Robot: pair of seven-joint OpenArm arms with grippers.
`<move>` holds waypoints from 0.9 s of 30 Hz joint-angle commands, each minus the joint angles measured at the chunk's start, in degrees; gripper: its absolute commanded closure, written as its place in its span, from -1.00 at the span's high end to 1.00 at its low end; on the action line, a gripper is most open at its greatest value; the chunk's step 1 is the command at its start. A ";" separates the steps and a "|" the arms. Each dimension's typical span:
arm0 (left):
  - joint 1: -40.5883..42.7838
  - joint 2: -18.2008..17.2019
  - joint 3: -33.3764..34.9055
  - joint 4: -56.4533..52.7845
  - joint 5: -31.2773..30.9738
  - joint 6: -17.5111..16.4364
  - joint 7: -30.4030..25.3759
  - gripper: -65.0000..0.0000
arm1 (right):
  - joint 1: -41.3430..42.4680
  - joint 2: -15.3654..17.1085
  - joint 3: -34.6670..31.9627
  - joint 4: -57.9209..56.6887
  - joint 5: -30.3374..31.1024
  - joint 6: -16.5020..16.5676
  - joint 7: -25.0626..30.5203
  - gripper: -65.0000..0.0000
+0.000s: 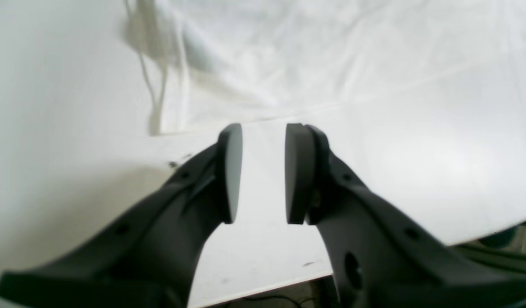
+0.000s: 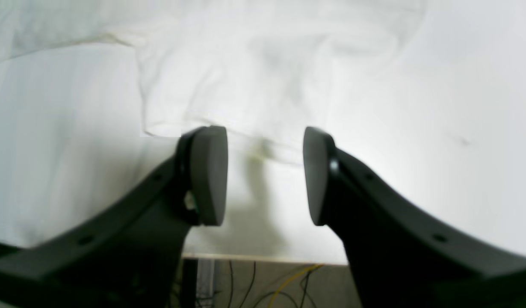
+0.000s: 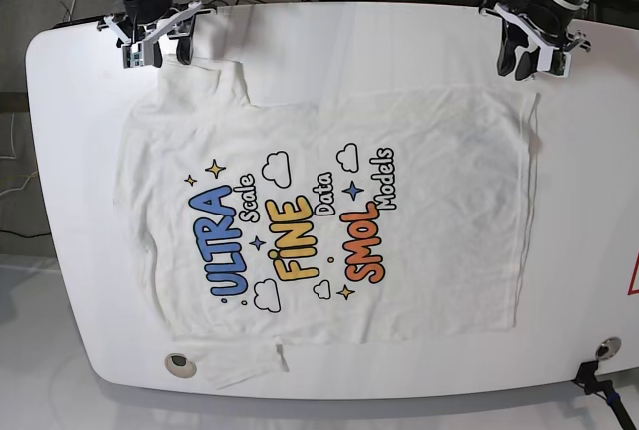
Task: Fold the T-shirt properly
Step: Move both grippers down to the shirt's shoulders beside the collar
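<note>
I see the white tabletop (image 3: 60, 151) filling most of the base view, rounded corners, cables on the floor behind its far edge. The T-shirt (image 3: 329, 211) lies spread flat on it, print side up, taking up the middle of the table: blue "ULTRA" (image 3: 226, 243), yellow "FINE" (image 3: 296, 238), orange "SMOL" (image 3: 363, 242), with small clouds and stars around the letters. Text runs sideways in this view, so the shirt's collar end is toward the view's left and the hem (image 3: 526, 211) toward the right. One sleeve (image 3: 205, 76) reaches up toward the far-left corner; the other sleeve (image 3: 245, 362) lies at the near edge, partly folded. Fabric is mildly wrinkled, mostly flat. Right gripper (image 3: 152, 51) sits at the far-left corner, just at the tip of that far sleeve; in its wrist view its jaws are spread apart with nothing between them, the sleeve edge (image 2: 220, 128) lying on the table just past the fingertips. Left gripper (image 3: 532, 59) sits at the far-right corner near the hem corner; its wrist view shows jaws parted too, narrower gap, empty, bare tabletop between the pads (image 1: 233, 171) and the shirt's edge (image 1: 288, 113) lying just beyond. Small dark round mark (image 3: 179, 361) on the table near the front-left edge.
</note>
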 commanded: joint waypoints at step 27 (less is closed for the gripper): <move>-5.60 -0.62 -7.25 -5.60 -6.69 -1.24 9.56 -0.45 | 7.52 -2.09 6.71 -4.44 0.18 0.64 -1.90 -0.12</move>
